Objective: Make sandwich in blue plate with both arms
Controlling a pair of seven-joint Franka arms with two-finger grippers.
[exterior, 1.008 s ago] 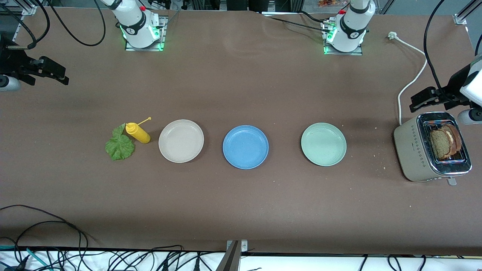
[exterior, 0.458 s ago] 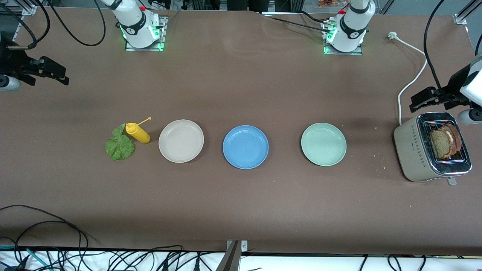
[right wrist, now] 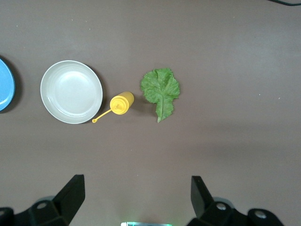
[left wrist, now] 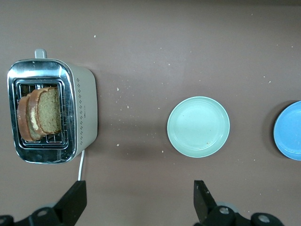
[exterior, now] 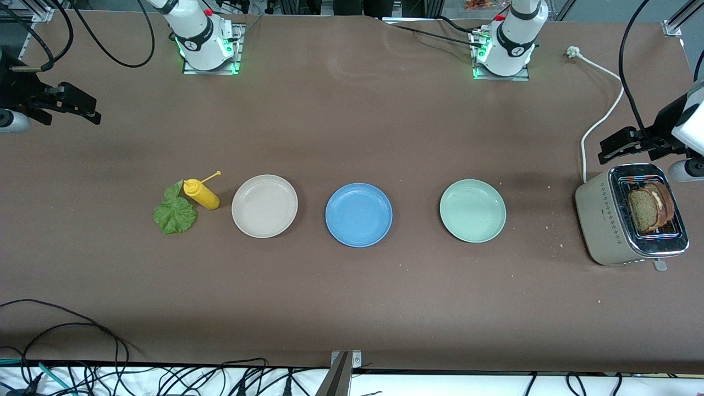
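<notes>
We see three plates in one row on the table (exterior: 352,126). The blue plate (exterior: 358,215) lies between the other two. Toward the right arm's end lie a bottle (exterior: 201,194) and, close to it, the lettuce leaf (exterior: 175,213). Toward the left arm's end stands a toaster (exterior: 605,220) with the bread slices (exterior: 649,209) in it.

Both arms (exterior: 201,33) glossy white with black joint bands, red button and green LEDs at each base on metal mount plates, black cabling, black two-finger grippers.
</notes>
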